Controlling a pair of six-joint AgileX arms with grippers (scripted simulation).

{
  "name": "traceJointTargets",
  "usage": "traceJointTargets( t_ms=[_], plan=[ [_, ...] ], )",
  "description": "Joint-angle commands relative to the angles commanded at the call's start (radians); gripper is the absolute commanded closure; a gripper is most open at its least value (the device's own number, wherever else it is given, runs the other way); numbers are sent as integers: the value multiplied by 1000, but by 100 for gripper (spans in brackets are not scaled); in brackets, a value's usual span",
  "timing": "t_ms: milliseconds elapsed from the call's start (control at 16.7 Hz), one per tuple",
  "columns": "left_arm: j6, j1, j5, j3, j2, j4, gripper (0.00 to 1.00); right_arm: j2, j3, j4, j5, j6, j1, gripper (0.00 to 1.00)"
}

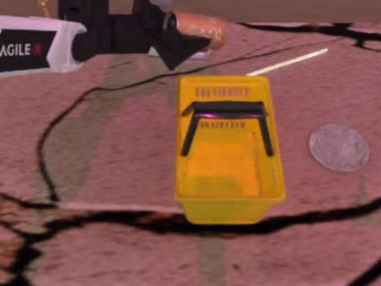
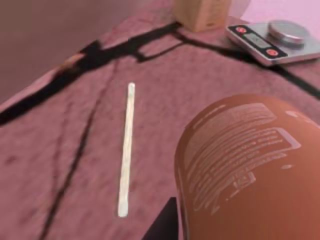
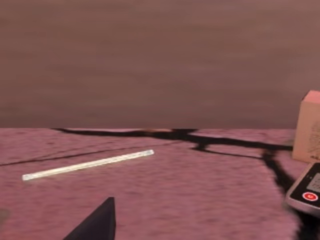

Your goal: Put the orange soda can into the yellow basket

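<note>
My left gripper (image 1: 178, 43) is up at the table's far side, left of centre, shut on the orange soda can (image 1: 201, 28). The can lies sideways in the air and points to the right, beyond the basket's far left corner. The lower right of the left wrist view is filled by the can (image 2: 250, 165), pale print on its side, with one dark finger (image 2: 167, 220) against it. The yellow basket (image 1: 229, 208) stands at the table's middle, its black handle (image 1: 226, 110) folded across its far half, and nothing shows inside. My right gripper (image 3: 142, 235) is out of the top view and is open, nothing between its fingers.
A pale thin stick (image 1: 287, 62) lies right of the can, beyond the basket. A grey round disc (image 1: 338, 148) lies right of the basket. A kitchen scale (image 2: 272, 40) and a tan box (image 2: 202, 12) stand on the far side.
</note>
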Motion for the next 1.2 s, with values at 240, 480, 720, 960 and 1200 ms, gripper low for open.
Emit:
traceJointTargets(
  t_ms=[240,480,720,960,1200],
  plan=[
    [-101,-20,217,-106,-66,316,100,0,0,0,0,0,0,0],
    [-153,-30,337,-165,-112,465,100,0,0,0,0,0,0,0],
    [-158,-30,347,-170,-117,477,100,0,0,0,0,0,0,0],
    [-155,-22,347,-176,-79,516,100,0,0,0,0,0,0,0],
    [-158,-12,349,-221,34,689,100,0,0,0,0,0,0,0]
  ],
)
